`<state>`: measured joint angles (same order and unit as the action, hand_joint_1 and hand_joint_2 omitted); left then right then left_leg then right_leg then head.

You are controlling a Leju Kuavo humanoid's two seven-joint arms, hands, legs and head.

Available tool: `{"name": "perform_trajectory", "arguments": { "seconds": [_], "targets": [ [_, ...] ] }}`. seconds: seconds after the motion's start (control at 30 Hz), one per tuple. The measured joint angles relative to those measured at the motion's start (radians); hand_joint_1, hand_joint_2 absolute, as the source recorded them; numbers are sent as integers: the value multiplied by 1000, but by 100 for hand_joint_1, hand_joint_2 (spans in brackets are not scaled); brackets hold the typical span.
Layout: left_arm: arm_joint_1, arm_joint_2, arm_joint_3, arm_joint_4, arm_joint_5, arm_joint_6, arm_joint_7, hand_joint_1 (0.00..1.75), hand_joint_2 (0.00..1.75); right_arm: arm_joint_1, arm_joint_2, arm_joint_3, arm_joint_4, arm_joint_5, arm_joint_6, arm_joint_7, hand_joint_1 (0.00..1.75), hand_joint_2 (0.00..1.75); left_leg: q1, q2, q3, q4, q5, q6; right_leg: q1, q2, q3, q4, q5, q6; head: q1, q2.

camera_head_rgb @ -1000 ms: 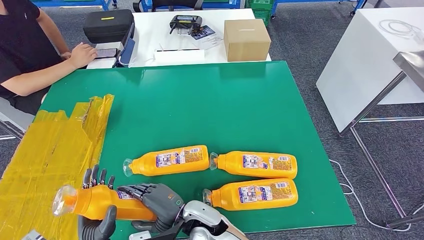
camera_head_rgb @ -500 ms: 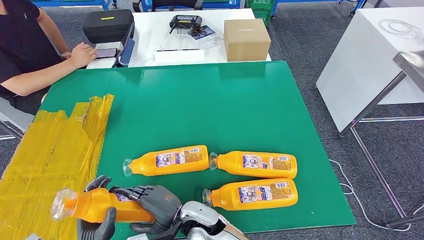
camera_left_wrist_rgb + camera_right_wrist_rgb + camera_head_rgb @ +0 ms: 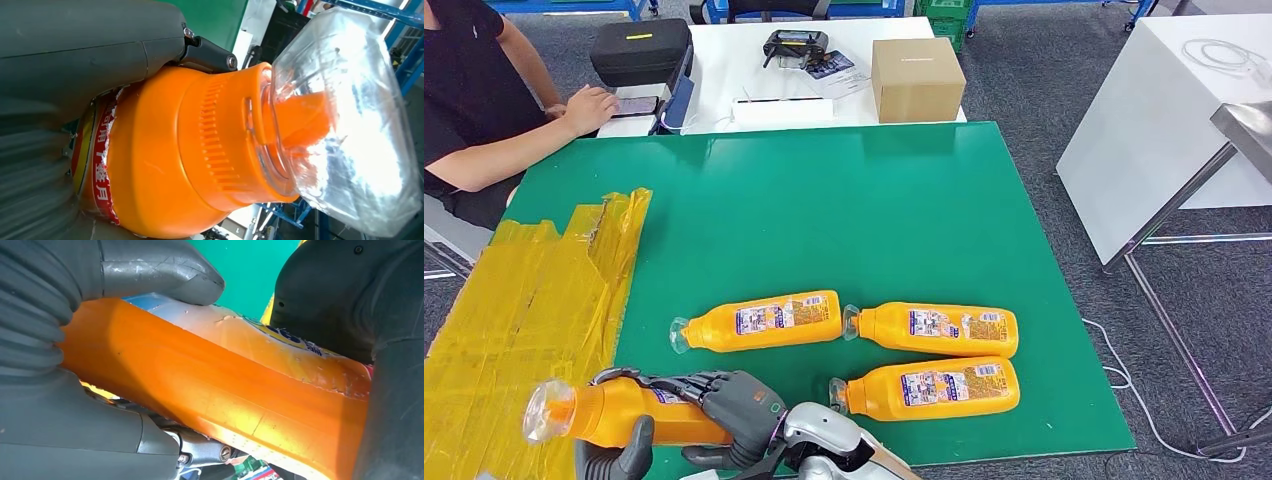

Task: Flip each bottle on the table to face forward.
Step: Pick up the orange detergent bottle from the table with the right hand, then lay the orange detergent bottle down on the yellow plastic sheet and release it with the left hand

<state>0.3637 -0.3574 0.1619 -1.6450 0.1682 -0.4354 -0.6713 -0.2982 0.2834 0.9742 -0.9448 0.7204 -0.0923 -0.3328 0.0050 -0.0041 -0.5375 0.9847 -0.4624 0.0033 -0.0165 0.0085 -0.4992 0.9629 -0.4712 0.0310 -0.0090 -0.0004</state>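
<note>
I hold an orange bottle (image 3: pixel 619 412) with a clear cap (image 3: pixel 548 410) just above the green table's (image 3: pixel 844 210) near left corner, lying sideways with its cap to the left. My right hand (image 3: pixel 736 404) grips its body, and the left hand (image 3: pixel 616 452) wraps it near the neck, thumb in front and fingers curled over the top. The left wrist view shows the bottle's (image 3: pixel 165 160) orange shoulder and cap. In the right wrist view the right hand's thumb (image 3: pixel 150 270) presses on the bottle (image 3: pixel 210 390). Three more orange bottles lie label-up: one (image 3: pixel 764 320), another (image 3: pixel 939 328), a third (image 3: pixel 934 388).
Crumpled yellow tape sheeting (image 3: pixel 524 290) covers the table's left side. A person (image 3: pixel 474 100) sits at the far left, hand on a white table (image 3: pixel 724 75) that carries a black case (image 3: pixel 639 50) and a cardboard box (image 3: pixel 916 78). Another white table (image 3: pixel 1164 120) stands to the right.
The left hand's fingers, raised behind the bottle earlier, have curled down over it. The held bottle has barely moved. The three lying bottles have not moved.
</note>
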Motion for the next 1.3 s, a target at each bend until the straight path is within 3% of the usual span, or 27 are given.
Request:
{"name": "perform_trajectory", "arguments": {
  "seconds": [0.13, 0.27, 0.5, 0.67, 1.3],
  "targets": [
    [0, 0, -3, -16, -2, -2, -3, 175, 175, 1, -1, -5, -15, 3, -7, 6, 168, 175, 0, 0, 0, 0, 0, 0, 0, 0, 0, 0, 0, 0, 0, 0],
    [3, 0, -2, -39, -30, -16, -13, 175, 175, 3, -4, -11, -40, 25, -33, 14, 0, 0, 0, 0, 0, 0, 0, 0, 0, 0, 0, 0, 0, 0, 0, 0],
    [19, 0, 31, -161, -192, -45, -27, 175, 175, 14, -14, -48, -145, 77, -50, 64, 0, 0, 0, 0, 0, 0, 0, 0, 0, 0, 0, 0, 0, 0, 0, 0],
    [31, 2, 40, -256, -314, 25, -27, 175, 175, 31, -17, -104, -223, 70, -45, 93, 0, 0, 0, 0, 0, 0, 0, 0, 0, 0, -1, 0, 0, 0, -1, 0],
    [40, 5, 41, -335, -325, 39, -29, 175, 175, 54, -19, -160, -278, 69, -44, 103, 0, 0, 0, 0, 0, 0, 0, 0, 0, 0, -1, 0, 0, 0, -1, 0]
  ]
}}
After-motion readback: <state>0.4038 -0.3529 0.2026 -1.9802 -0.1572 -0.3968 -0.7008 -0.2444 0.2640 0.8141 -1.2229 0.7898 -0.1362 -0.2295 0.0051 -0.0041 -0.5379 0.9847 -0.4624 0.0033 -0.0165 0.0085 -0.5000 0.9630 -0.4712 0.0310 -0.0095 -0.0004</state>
